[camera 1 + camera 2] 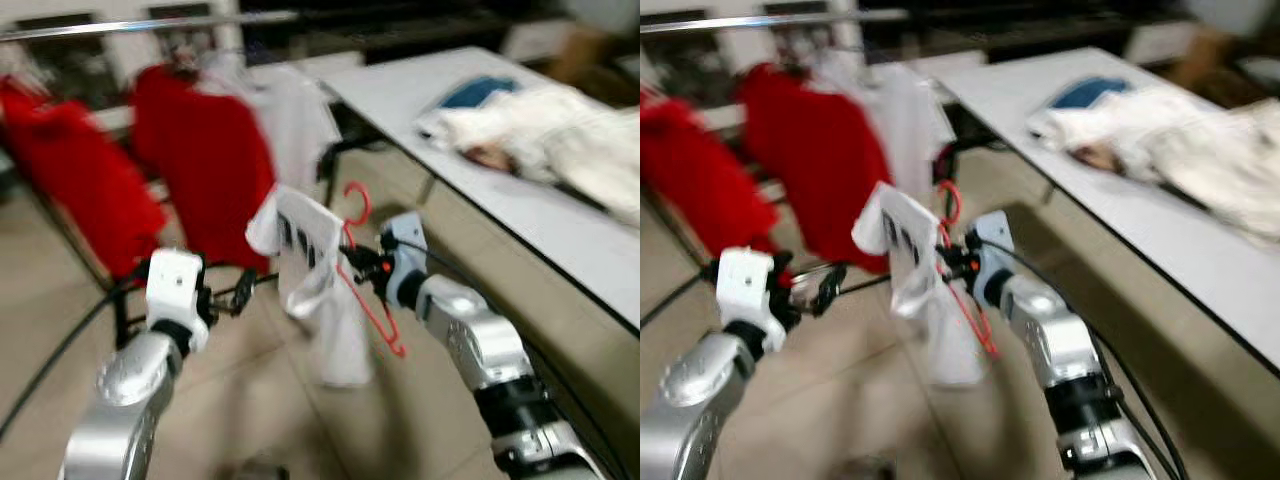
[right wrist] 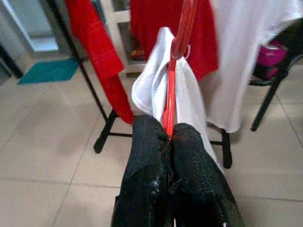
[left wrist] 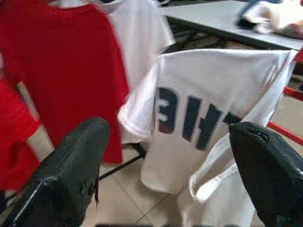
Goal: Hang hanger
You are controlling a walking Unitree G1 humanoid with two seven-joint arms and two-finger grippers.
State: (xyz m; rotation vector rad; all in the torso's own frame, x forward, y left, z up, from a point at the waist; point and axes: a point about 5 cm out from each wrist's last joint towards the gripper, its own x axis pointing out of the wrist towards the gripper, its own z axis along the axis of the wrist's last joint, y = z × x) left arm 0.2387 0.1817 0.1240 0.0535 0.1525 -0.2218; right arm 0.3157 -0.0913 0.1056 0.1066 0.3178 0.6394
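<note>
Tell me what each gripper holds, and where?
Right gripper pinches the red hanger, carrying a white shirt, at its frame. Left gripper holds nothing.

Table (image 1: 560, 235): a long white top is running along the robot's right side.
On table: a heap of pale garments (image 1: 545, 140) is lying toward its far end, a blue cloth (image 1: 478, 92) just behind it.
Floor (image 1: 250, 400): beige tiles are carrying the black feet of a clothes rack (image 2: 106, 132) and the table legs.
</note>
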